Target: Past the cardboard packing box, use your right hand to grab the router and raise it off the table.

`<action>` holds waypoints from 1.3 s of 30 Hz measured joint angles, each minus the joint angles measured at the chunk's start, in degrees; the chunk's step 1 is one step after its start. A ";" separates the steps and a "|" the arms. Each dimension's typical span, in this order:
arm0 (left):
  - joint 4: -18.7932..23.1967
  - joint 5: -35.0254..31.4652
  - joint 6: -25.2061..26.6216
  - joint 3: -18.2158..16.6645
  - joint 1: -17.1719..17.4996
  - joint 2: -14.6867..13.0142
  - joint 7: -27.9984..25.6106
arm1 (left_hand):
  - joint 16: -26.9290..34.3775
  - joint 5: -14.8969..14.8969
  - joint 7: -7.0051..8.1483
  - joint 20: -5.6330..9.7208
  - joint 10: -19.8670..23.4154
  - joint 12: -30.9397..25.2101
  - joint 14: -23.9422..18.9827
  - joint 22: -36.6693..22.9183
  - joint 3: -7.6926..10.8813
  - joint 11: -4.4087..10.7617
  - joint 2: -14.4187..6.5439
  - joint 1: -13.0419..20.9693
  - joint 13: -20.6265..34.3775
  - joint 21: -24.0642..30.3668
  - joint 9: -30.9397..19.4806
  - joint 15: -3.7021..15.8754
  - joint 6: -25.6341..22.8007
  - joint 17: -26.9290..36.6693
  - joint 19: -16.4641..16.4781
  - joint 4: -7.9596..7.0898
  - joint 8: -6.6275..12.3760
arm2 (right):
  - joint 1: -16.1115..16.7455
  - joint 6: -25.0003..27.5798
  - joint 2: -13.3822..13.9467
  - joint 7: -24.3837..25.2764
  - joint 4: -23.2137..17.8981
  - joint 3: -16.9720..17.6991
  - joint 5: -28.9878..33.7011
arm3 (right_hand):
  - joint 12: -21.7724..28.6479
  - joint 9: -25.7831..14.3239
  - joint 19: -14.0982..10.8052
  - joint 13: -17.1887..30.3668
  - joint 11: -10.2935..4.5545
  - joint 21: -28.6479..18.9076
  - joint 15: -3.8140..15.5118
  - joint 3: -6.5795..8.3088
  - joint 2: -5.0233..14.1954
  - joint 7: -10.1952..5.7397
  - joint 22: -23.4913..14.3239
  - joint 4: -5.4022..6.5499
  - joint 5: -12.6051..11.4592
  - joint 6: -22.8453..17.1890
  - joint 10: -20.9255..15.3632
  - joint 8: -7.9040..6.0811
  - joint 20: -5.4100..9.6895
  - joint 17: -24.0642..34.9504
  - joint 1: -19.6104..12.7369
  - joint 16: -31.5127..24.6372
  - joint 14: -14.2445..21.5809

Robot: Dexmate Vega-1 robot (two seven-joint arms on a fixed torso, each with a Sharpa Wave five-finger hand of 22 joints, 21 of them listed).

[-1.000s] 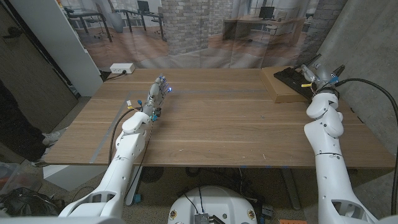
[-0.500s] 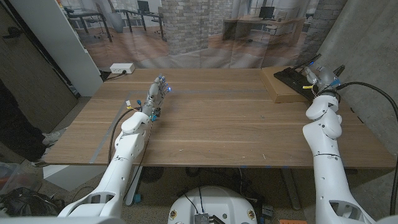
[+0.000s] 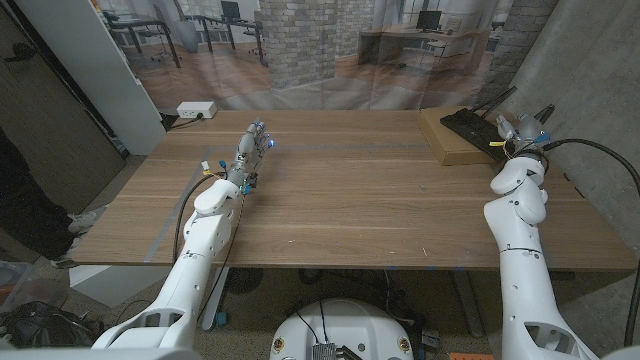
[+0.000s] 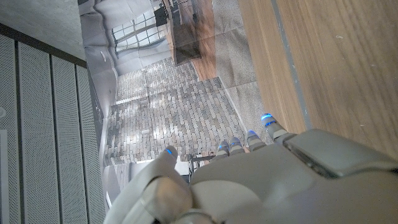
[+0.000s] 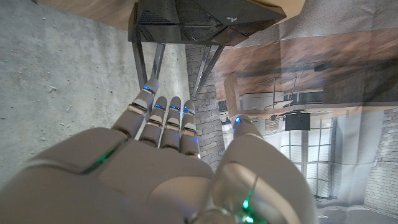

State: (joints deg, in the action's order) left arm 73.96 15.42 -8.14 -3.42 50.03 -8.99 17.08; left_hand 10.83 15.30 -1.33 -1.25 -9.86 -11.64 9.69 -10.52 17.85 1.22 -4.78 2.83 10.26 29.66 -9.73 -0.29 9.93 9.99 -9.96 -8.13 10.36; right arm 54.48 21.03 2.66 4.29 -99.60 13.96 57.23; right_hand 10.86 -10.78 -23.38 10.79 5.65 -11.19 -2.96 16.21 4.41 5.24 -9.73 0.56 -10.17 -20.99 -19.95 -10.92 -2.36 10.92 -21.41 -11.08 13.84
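The black router (image 3: 468, 124) lies on a flat cardboard box (image 3: 452, 150) at the table's far right, its thin antennas (image 3: 496, 99) sticking up. My right hand (image 3: 521, 128) hovers just right of it, fingers straight and holding nothing. In the right wrist view the router (image 5: 205, 17) sits beyond my right hand's fingertips (image 5: 163, 107), with an antenna reaching down to one of them. My left hand (image 3: 250, 148) stands at the table's far left part with its fingers stretched out, empty; the left wrist view shows that hand (image 4: 249, 180) mostly against the brick backdrop.
A white box (image 3: 195, 109) lies on the table's far left corner. A grey wall (image 3: 600, 90) stands close on the right behind the router. A grey tape strip (image 3: 172, 215) runs along the table beside my left arm.
My right hand has drifted slightly to the right, off the router's edge, uncovering an antenna. The left arm has not moved.
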 measured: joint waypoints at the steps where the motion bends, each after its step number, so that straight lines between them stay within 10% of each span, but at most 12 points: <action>1: 0.03 0.02 -0.01 0.00 0.01 0.00 0.00 | 0.00 0.00 0.00 0.00 0.00 0.00 0.00 0.00 0.00 0.00 0.00 0.00 0.00 0.00 0.00 0.00 0.00 0.00 0.00 0.00 0.00 | -0.02 0.22 -0.16 0.13 0.02 0.02 0.07 | 0.00 0.00 0.00 0.00 0.00 0.00 0.00 0.00 0.06 0.00 0.00 0.00 -0.22 0.00 0.00 0.00 0.00 0.00 0.06 0.00 0.00; 39: 1.73 0.85 0.48 0.02 1.19 -0.49 -0.36 | 0.00 0.00 0.00 0.00 0.00 0.00 0.13 0.00 -0.25 0.00 0.00 0.00 0.00 -0.43 0.00 -0.52 0.00 0.00 0.00 -0.25 0.00 | -1.86 8.18 -3.75 -2.09 -0.86 2.44 -3.35 | 0.00 0.01 -1.73 -0.01 1.13 -0.56 -1.24 -2.13 -1.99 1.13 -0.13 0.71 -0.65 1.55 0.52 0.00 -1.34 0.02 2.70 0.00 0.80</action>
State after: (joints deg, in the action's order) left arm 75.69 16.27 -7.66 -3.39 51.22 -9.47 16.72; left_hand 10.83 15.30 -1.33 -1.25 -9.86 -11.64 9.83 -10.52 17.60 1.22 -4.77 2.83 10.26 29.22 -9.73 -0.81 9.93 9.99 -9.96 -8.38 10.36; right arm 52.61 29.21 -1.09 2.20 -100.46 16.40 53.88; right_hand 10.86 -10.77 -25.11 10.78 6.78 -11.75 -4.21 14.08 2.42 6.37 -9.86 1.27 -10.82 -19.44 -19.43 -10.92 -3.70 10.93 -18.72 -11.08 14.64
